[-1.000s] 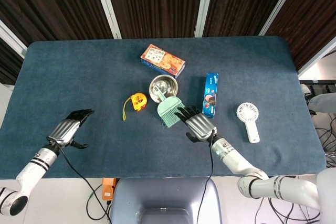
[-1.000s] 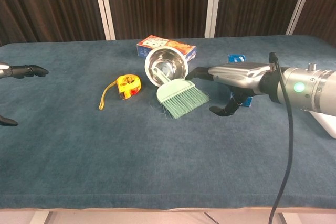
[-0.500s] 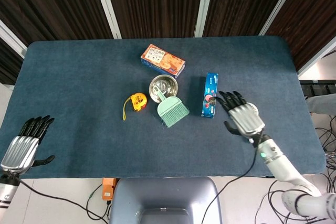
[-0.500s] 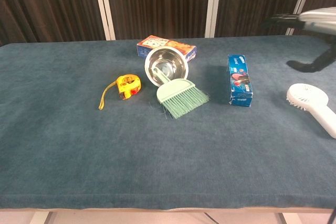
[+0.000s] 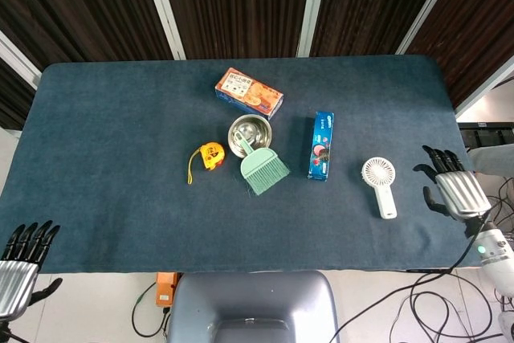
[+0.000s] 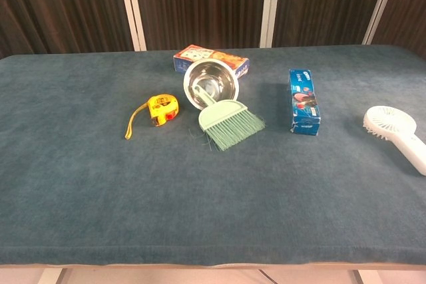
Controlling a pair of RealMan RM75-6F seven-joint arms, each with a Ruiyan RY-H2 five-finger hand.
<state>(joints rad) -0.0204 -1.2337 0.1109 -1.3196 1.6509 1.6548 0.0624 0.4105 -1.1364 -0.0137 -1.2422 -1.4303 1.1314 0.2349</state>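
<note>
My left hand [image 5: 18,261] hangs off the table's near left corner, fingers straight and apart, holding nothing. My right hand [image 5: 452,185] sits over the table's right edge, fingers spread and empty, nearest the white hand-held fan [image 5: 380,183]. The chest view shows neither hand. A green brush [image 5: 261,167] lies mid-table with its handle resting in a steel bowl [image 5: 250,132]. Left of it lies a yellow tape measure [image 5: 210,155].
A blue snack box [image 5: 322,144] lies right of the brush, and an orange-and-blue biscuit box [image 5: 249,92] lies behind the bowl. All rest on the dark blue table cloth [image 5: 120,118]. A grey chair back [image 5: 253,307] stands at the near edge.
Both hands have drawn back from the middle: the right from beside the brush out to the right edge, the left off the near left corner. The objects have not moved.
</note>
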